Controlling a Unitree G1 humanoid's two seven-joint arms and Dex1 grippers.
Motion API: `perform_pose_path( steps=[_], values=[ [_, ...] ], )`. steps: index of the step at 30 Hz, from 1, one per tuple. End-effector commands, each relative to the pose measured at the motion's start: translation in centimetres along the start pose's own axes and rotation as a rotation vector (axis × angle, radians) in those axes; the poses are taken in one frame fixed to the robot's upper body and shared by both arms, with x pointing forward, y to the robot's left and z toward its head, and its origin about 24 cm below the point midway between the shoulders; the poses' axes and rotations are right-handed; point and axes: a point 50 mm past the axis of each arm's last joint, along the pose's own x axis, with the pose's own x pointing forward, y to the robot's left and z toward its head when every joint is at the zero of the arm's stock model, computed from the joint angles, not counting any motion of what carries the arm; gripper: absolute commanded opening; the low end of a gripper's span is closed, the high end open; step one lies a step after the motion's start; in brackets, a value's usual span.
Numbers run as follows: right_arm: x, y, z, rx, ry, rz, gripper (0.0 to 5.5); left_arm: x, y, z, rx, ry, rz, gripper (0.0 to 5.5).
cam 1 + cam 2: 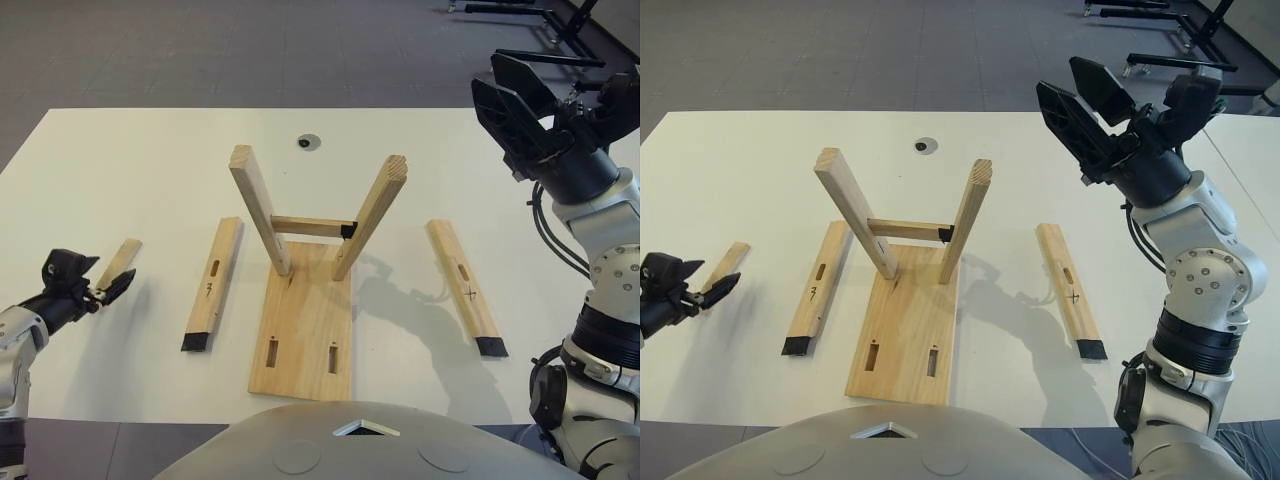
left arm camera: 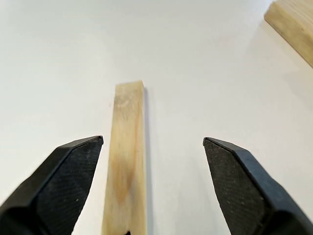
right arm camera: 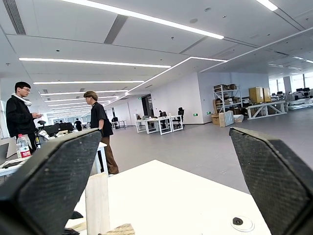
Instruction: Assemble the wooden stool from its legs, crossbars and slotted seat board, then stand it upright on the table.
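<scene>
The slotted seat board lies flat at the table's middle. Two legs stand in its far slots, leaning apart, joined by a crossbar. A loose leg lies left of the board, another leg right of it. A short crossbar lies at the far left. My left gripper is open at the table surface, its fingers either side of that crossbar's near end. My right gripper is open, raised high over the table's right side, holding nothing.
A small round grommet sits in the white table behind the stool parts. Black stand bases rest on the floor beyond the far right corner. Bare table lies between the loose parts.
</scene>
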Motion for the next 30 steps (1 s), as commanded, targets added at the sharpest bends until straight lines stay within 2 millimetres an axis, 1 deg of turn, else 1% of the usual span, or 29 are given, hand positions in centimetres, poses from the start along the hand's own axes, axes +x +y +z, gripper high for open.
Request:
perform_pose_path(
  steps=[1, 4, 6, 8, 9, 11, 12, 13, 16, 17, 21, 23, 25, 26, 28, 30],
  values=[
    [0.4, 0.8, 0.0, 0.014, 0.017, 0.041, 4.79, 0.2, 0.3, -1.5, 0.030, 0.133, 0.025, 3.77],
    [0.5, 1.2, 0.2, 0.015, 0.021, 0.060, 4.79, 0.6, -0.2, -2.2, -0.023, 0.180, 0.003, 3.77],
    [0.7, 1.4, 0.1, 0.021, 0.028, 0.081, 4.79, 0.3, -0.7, -2.9, -0.069, 0.206, -0.014, 3.77],
    [0.9, 1.5, 0.1, 0.025, 0.034, 0.096, 4.79, 0.2, -1.0, -3.3, -0.113, 0.219, -0.007, 3.51],
    [1.0, 1.5, 0.0, 0.026, 0.036, 0.100, 4.79, 0.1, -1.1, -3.5, -0.136, 0.225, -0.011, 3.28],
    [1.1, 1.6, 0.0, 0.021, 0.041, 0.108, 4.79, 0.1, -1.9, -3.8, -0.186, 0.239, -0.056, 2.97],
    [1.1, 1.6, 0.0, 0.020, 0.041, 0.111, 4.79, 0.0, -2.1, -3.9, -0.184, 0.253, -0.073, 2.85],
    [1.2, 1.6, 0.0, 0.017, 0.042, 0.114, 4.79, -0.1, -2.4, -3.9, -0.182, 0.259, -0.087, 2.58],
    [1.4, 1.7, 0.0, 0.017, 0.038, 0.123, 4.79, -0.1, -2.7, -3.8, -0.161, 0.275, -0.116, 2.14],
    [1.4, 1.7, 0.0, 0.018, 0.036, 0.126, 4.79, 0.0, -2.8, -3.7, -0.158, 0.276, -0.119, 2.04],
    [1.5, 1.8, -0.2, 0.018, 0.029, 0.130, 4.79, 0.7, -2.7, -3.2, -0.132, 0.269, -0.107, 1.33],
    [1.5, 1.7, -0.1, 0.018, 0.020, 0.130, 4.79, 1.1, -2.6, -2.9, -0.085, 0.265, -0.103, 1.29],
    [1.5, 1.8, 0.0, 0.029, 0.021, 0.148, 4.79, 1.9, -2.5, -0.9, 0.009, 0.150, -0.108, 1.29],
    [1.7, 1.8, 0.1, 0.032, 0.012, 0.151, 4.79, 2.3, -2.4, 1.2, 0.049, 0.024, -0.095, 1.29],
    [2.0, 1.7, 0.7, 0.031, -0.016, 0.150, 4.79, 2.8, -2.3, 6.8, 0.149, -0.284, -0.051, 1.28],
    [2.4, 1.7, 1.2, 0.047, -0.040, 0.141, 4.79, 2.4, -2.7, 12.1, 0.244, -0.544, -0.019, 1.28]
  ],
)
